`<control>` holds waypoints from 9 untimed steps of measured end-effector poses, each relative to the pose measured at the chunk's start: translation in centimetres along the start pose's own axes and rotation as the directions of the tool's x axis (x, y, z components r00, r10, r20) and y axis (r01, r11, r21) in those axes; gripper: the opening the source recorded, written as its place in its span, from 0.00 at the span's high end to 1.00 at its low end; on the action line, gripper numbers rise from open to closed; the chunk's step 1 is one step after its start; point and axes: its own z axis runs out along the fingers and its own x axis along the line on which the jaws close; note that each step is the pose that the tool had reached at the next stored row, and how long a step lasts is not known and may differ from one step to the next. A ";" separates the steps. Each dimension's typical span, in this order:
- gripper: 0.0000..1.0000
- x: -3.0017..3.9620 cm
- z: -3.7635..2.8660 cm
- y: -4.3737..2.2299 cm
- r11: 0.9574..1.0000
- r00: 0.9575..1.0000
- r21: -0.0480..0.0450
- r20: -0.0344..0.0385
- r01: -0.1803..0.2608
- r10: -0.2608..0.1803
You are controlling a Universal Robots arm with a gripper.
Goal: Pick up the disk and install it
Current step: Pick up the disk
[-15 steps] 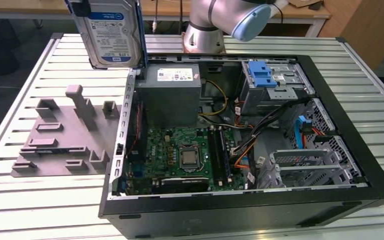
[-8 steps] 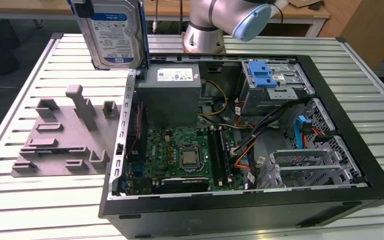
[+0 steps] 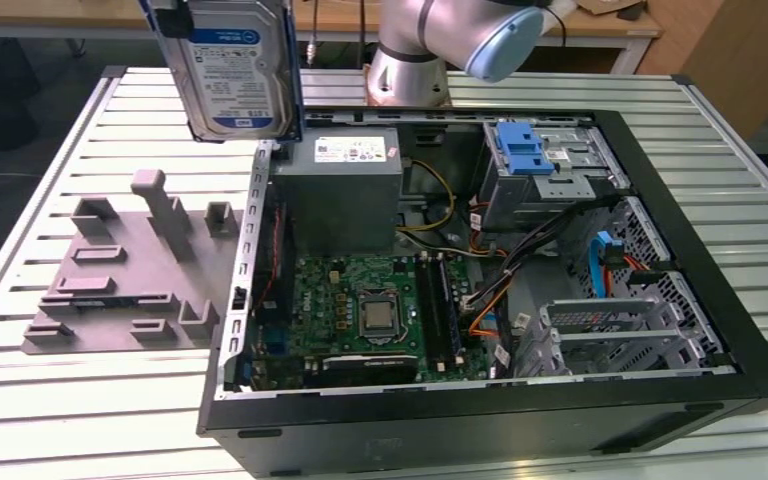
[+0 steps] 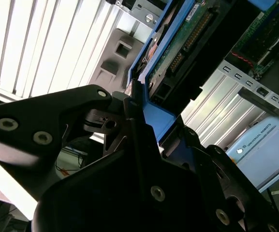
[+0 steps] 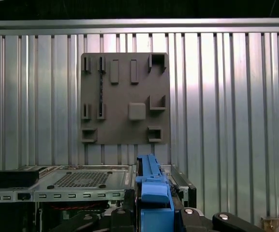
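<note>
The disk point(image 3: 235, 70) hangs upright in the air above the slatted metal bench point(image 3: 64, 400), over the gap between a grey fixture plate point(image 3: 117, 280) and the open computer case point(image 3: 491, 420). The jaws of the gripper point(image 4: 138, 104) are clamped on its blue frame. A wooden desk point(image 3: 344, 15) stands behind the bench.

The exterior view's top edge cuts off the upper part of the disk point(image 3: 235, 75) and most of the arm point(image 3: 454, 45). In the second wrist view the gripper point(image 4: 149, 122) hides one end of the disk
</note>
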 end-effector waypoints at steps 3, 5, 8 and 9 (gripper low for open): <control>0.64 -0.02 -0.01 -0.64 1.000 1.000 0.000 0.000 0.000 0.000; 0.64 -0.03 -0.01 -1.04 1.000 1.000 0.000 0.000 0.000 0.000; 0.64 -0.04 -0.02 -1.30 1.000 1.000 0.000 0.000 0.000 0.000; 0.64 -0.03 -0.02 -1.30 1.000 1.000 0.000 0.000 0.000 0.000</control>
